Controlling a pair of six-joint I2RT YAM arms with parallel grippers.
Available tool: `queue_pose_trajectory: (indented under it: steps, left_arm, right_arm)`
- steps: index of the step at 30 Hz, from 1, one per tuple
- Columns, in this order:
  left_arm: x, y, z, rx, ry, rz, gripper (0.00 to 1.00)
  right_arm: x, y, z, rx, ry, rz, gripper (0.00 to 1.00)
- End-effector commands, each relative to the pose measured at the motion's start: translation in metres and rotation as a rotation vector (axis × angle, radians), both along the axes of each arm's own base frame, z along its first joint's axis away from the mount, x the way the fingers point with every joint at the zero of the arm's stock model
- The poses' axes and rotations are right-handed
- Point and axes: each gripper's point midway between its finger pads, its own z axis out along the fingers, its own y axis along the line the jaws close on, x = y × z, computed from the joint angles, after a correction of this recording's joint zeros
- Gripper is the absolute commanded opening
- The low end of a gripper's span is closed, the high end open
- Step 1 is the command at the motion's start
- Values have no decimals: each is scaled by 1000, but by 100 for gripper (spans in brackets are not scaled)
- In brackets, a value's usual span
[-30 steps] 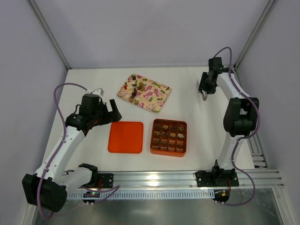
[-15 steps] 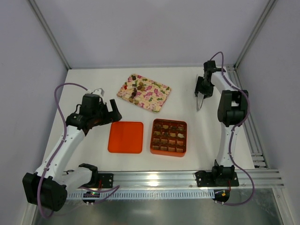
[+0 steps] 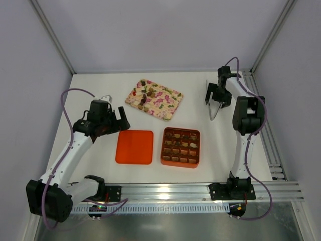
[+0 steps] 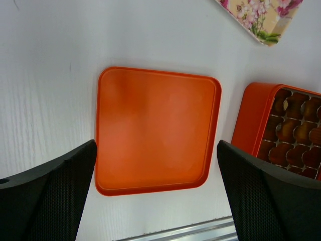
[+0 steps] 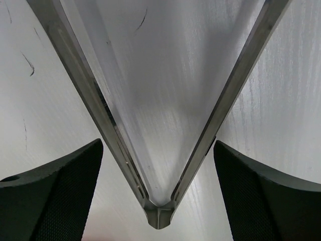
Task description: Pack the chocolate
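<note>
Chocolate lumps in brown shades fill the grid cells of the orange box (image 3: 163,150), and more chocolate (image 3: 146,95) lies on the pink floral tray (image 3: 168,103). In the left wrist view the box wall (image 4: 248,118) and some filled cells (image 4: 296,133) show at the right. My left gripper (image 3: 120,118) stands open above the orange lid (image 3: 134,146), whose inside (image 4: 155,128) is bare. My right gripper (image 3: 216,99) is open at the back right. Metal tongs (image 5: 160,217) lie on the table between its fingers, touching neither of them.
The tongs (image 3: 214,113) point toward the near side, right of the floral tray. The lid and box sit side by side near the front rail (image 3: 165,191). White walls and frame posts close in the table at the back and sides.
My right gripper has opened wide and let go of the tongs, after moving down to the table. The left arm has hardly moved.
</note>
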Motion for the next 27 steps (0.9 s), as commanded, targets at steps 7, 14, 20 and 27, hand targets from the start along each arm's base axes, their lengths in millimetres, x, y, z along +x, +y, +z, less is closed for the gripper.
queue_pose_trajectory:
  steps: [7, 14, 20, 27]
  left_arm:
    - [4, 27, -21, 134, 67, 100, 100]
    - [1, 52, -66, 325, 264, 117, 92]
    - [2, 44, -99, 328, 408, 37, 70]
    - [9, 36, -125, 313, 482, -40, 55]
  right_arm:
    - [-6, -1, 63, 8, -157, -76, 93]
    - [-45, 71, 150, 172, -400, 50, 93]
    - [-92, 157, 153, 301, -441, 262, 92]
    - [-126, 192, 145, 400, -445, 366, 90]
